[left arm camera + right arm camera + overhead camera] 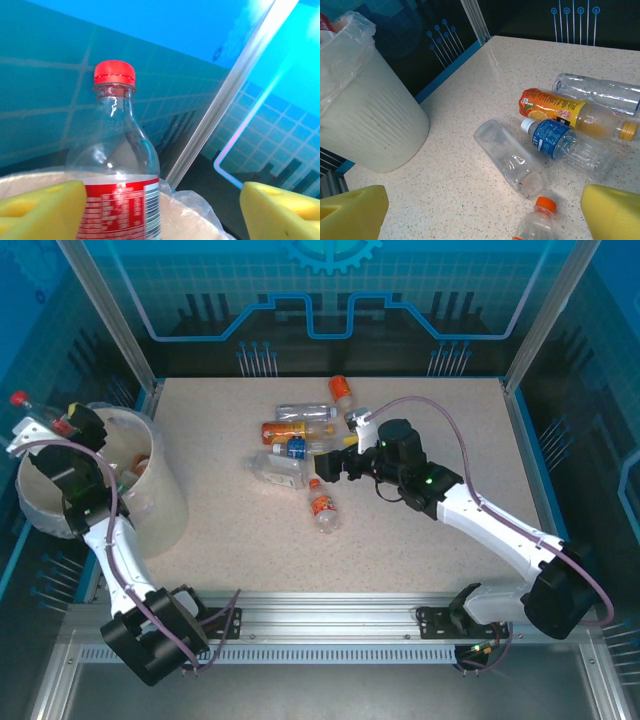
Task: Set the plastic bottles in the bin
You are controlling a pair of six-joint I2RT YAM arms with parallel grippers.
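Left gripper [161, 207] splayed over cream round bin [165, 505], red-capped clear bottle [117, 150] loose: we judge a drop. Right gripper [482, 212] agape above orange-capped bottle [536, 229].

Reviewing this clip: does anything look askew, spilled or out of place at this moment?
One thing stands out. The clear red-capped bottle with a red label sits unclamped between the left gripper's wide-open yellow fingers. It is near the far rim of the round cream-white bin rather than over its middle, so it might drop outside.
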